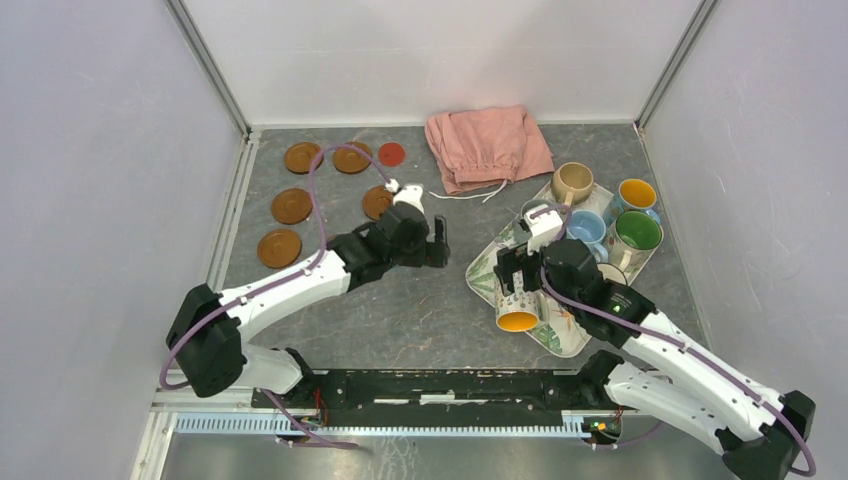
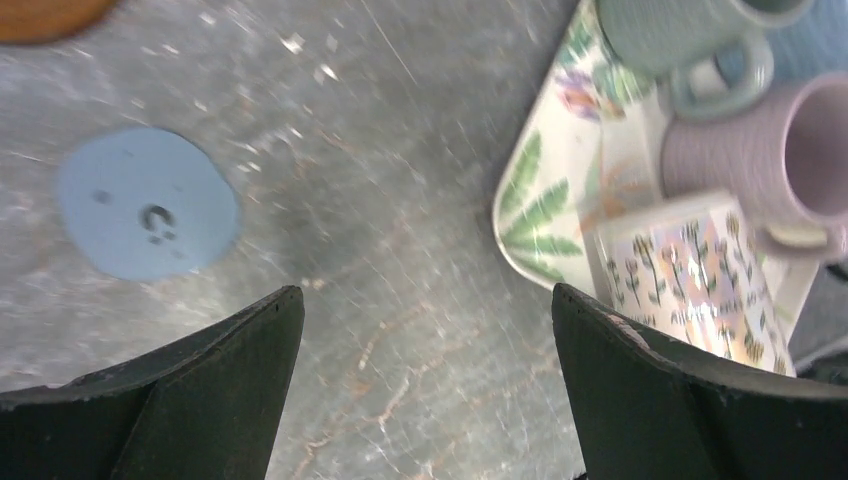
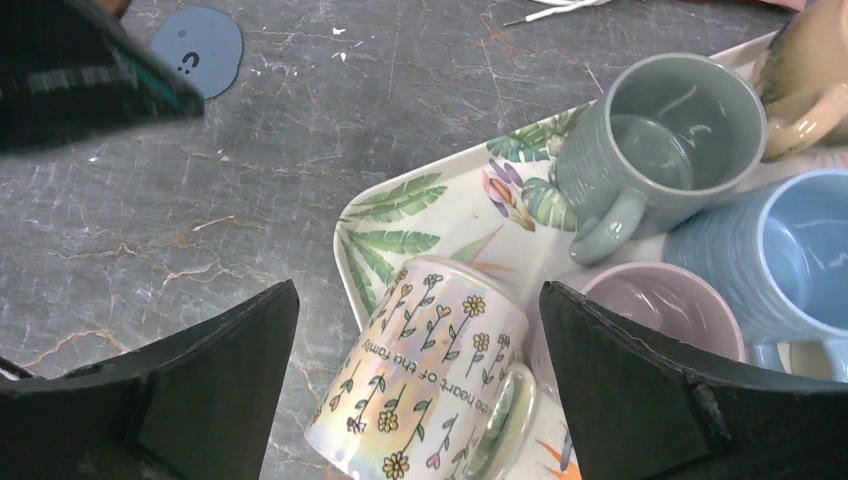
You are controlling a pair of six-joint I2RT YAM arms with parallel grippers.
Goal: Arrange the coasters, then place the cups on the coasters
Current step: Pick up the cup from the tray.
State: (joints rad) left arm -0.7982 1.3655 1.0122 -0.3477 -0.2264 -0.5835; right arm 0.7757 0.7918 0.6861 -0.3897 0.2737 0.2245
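Note:
Several brown coasters (image 1: 292,206) and a red coaster (image 1: 391,153) lie at the far left. A blue coaster (image 2: 148,203) lies flat on the table, left of my left gripper (image 2: 425,292), which hangs open over bare tabletop (image 1: 437,243). The cups crowd the leaf-patterned tray (image 3: 400,215). A flower-printed cup (image 3: 430,380) with an orange inside (image 1: 520,312) lies on its side at the tray's near-left corner. My right gripper (image 3: 417,290) hovers open above it, one finger to each side. Grey-green (image 3: 660,140), lilac (image 3: 660,310), light blue (image 3: 790,250), beige (image 1: 572,183) and green-inside (image 1: 636,233) cups stand behind.
A crumpled pink cloth (image 1: 487,145) lies at the back, with a white cord (image 1: 465,193) trailing from it. White walls close the table on three sides. The left arm's tip shows dark at the top left of the right wrist view.

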